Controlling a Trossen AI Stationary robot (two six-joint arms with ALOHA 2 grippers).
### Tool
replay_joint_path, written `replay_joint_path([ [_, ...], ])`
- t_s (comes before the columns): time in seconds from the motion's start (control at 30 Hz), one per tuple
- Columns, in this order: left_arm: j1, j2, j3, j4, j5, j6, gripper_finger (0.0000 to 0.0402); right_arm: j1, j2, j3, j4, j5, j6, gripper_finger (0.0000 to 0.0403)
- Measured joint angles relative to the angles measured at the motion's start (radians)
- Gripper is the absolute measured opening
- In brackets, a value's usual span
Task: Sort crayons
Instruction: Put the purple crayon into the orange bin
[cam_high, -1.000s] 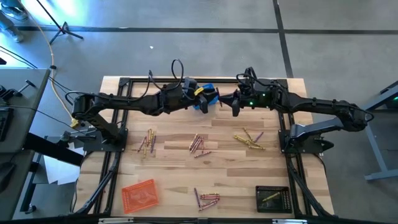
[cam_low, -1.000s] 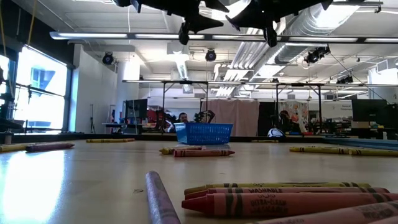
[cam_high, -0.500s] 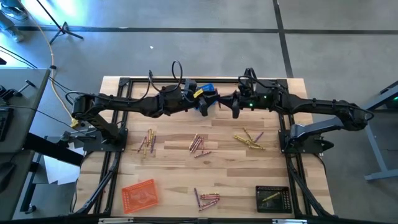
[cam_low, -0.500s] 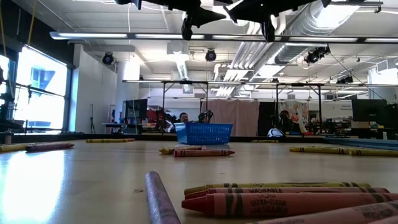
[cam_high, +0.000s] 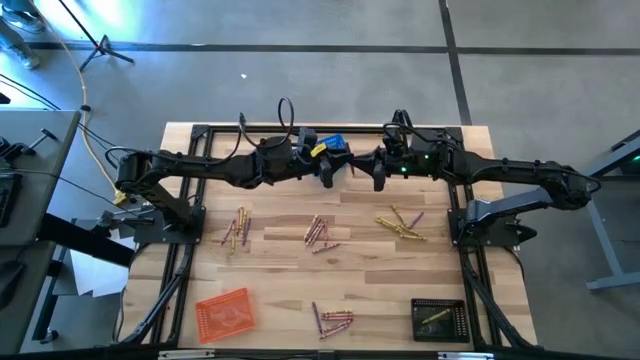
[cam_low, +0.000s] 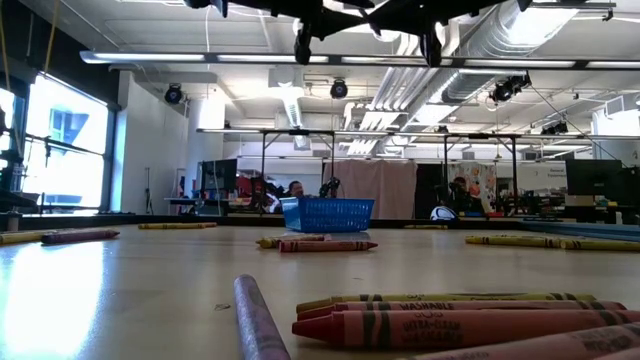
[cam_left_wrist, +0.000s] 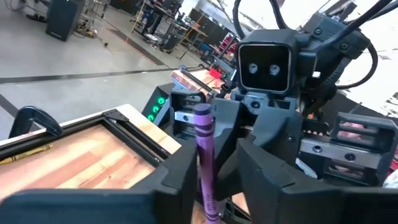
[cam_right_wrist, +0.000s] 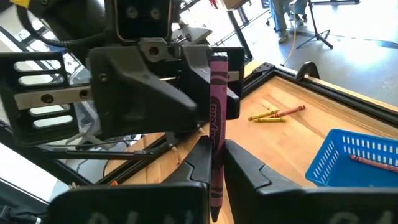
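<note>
A purple crayon (cam_right_wrist: 216, 106) (cam_left_wrist: 204, 155) is held high above the table's far middle, with my right gripper (cam_right_wrist: 214, 158) (cam_high: 367, 165) shut on it. My left gripper (cam_left_wrist: 211, 162) (cam_high: 333, 168) faces the right one, tip to tip. It is open, with one finger on either side of the same crayon and a gap still showing beside it. Below them a blue basket (cam_high: 333, 142) stands on the table, with one crayon in it. Other crayons lie on the wood in loose groups (cam_high: 237, 228) (cam_high: 320, 232) (cam_high: 402, 224) (cam_high: 333, 320). My right gripper pinches the purple crayon between its two fingers, on the crayon's lower part (cam_right_wrist: 216, 177). The fingers reach in level from the table's right side and lie across the crayon. The crayon is lifted clear, and its other end (cam_right_wrist: 218, 68) stands between my left gripper's fingers.
An orange basket (cam_high: 223, 312) sits at the near left. A black basket (cam_high: 438, 320) holding one yellow crayon sits at the near right. Black frame rails run along the table's left and right sides. People and equipment show in the room beyond.
Seen from above, the gap between the two grippers is still there. The crayon end that showed between them is still in view. My left gripper has tipped a little. Neither arm has travelled across the table.
</note>
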Motion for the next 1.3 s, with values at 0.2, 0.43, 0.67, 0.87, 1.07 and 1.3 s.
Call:
replay_joint_path([
  [0.2, 0.0, 0.0, 0.0, -0.003, 0.0, 0.0, 0.0037, 0.0, 0.0, 0.0, 0.001, -0.001, 0.0, 0.0013],
  [0.43, 0.001, 0.0, 0.0, -0.002, 0.002, -0.002, 0.0004, 0.0, 0.0, 0.0, 0.0, -0.002, 0.0, 0.0013],
  [0.67, 0.002, 0.0, 0.0, -0.003, 0.009, 0.001, 0.0001, -0.001, 0.0, 0.001, -0.013, -0.002, -0.008, 0.0039],
  [0.87, 0.002, 0.0, 0.0, 0.002, 0.011, 0.034, 0.0001, -0.001, 0.0, 0.001, -0.029, 0.0, -0.012, 0.0098],
  [1.07, 0.017, 0.0, 0.0, -0.02, 0.011, 0.05, 0.0, -0.004, 0.0, 0.001, -0.05, 0.005, -0.034, 0.0136],
  [1.3, 0.055, -0.036, 0.001, -0.209, 0.007, 0.06, 0.0, -0.015, 0.0, 0.001, -0.131, 0.004, -0.034, 0.0146],
])
